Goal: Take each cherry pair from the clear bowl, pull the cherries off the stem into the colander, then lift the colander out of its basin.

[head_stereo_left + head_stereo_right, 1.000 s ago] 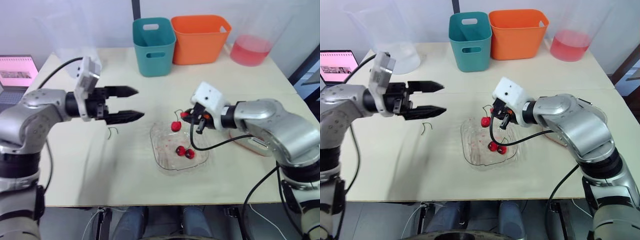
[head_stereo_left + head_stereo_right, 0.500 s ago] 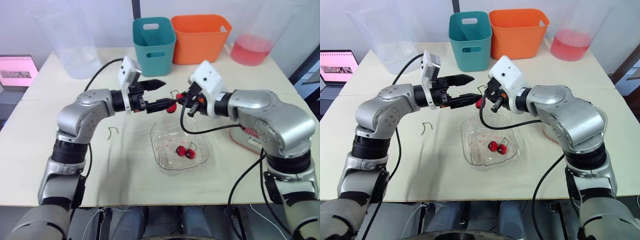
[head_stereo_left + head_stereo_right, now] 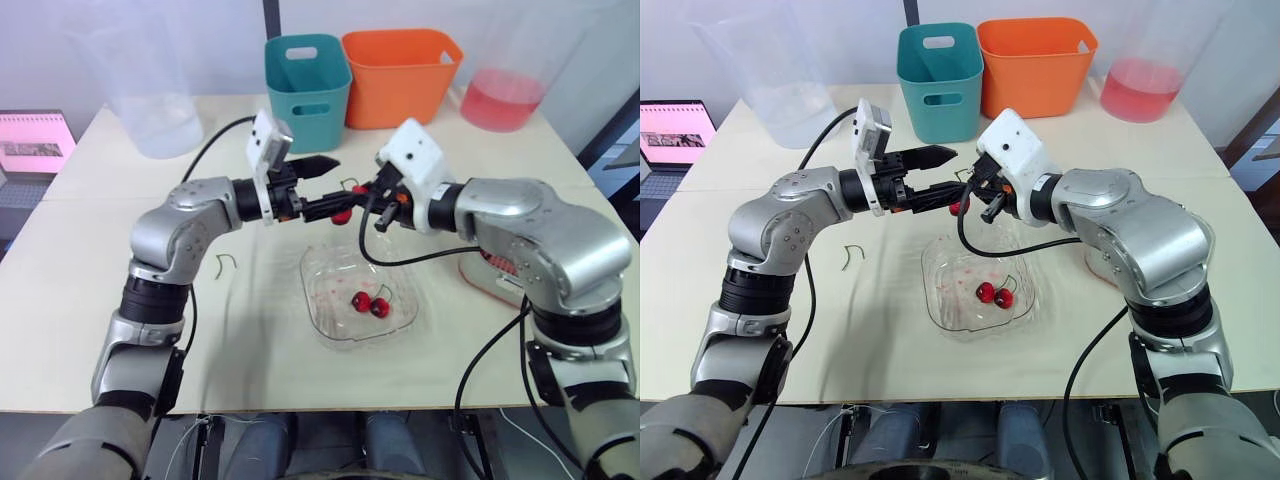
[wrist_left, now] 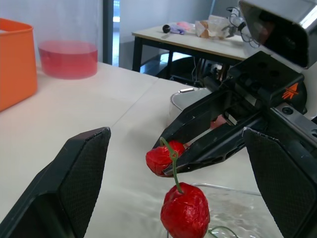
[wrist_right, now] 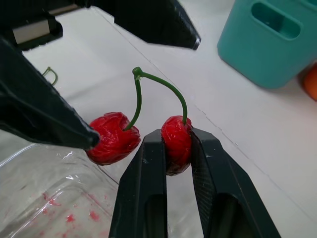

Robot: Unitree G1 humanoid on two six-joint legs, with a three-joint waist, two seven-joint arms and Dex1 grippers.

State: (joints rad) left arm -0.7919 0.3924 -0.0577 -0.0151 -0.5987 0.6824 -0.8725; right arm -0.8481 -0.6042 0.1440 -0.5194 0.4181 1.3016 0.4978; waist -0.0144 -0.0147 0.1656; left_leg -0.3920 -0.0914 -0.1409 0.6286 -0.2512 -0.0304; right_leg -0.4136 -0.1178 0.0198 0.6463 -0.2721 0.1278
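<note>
My right gripper (image 5: 177,148) is shut on one red cherry (image 5: 177,141) of a pair, held above the far rim of the clear bowl (image 3: 318,330). Joined to it by a green stem, the other cherry (image 5: 114,142) hangs free. My left gripper (image 3: 336,186) is open, its fingers standing either side of this pair; neither fingertip (image 5: 84,136) touches the free cherry. A second cherry pair (image 3: 370,303) lies in the bowl. A red-rimmed basin (image 3: 485,287) sits mostly hidden behind my right arm.
A teal bin (image 3: 307,90) and an orange bin (image 3: 400,75) stand at the back, with a clear container of pink liquid (image 3: 500,95) to their right and a clear jug (image 3: 150,100) at the left. A loose stem (image 3: 226,263) lies left of the bowl.
My right gripper lifted the cherry pair a little higher and toward the far side. My left gripper swung in from the left until its fingers flank the pair.
</note>
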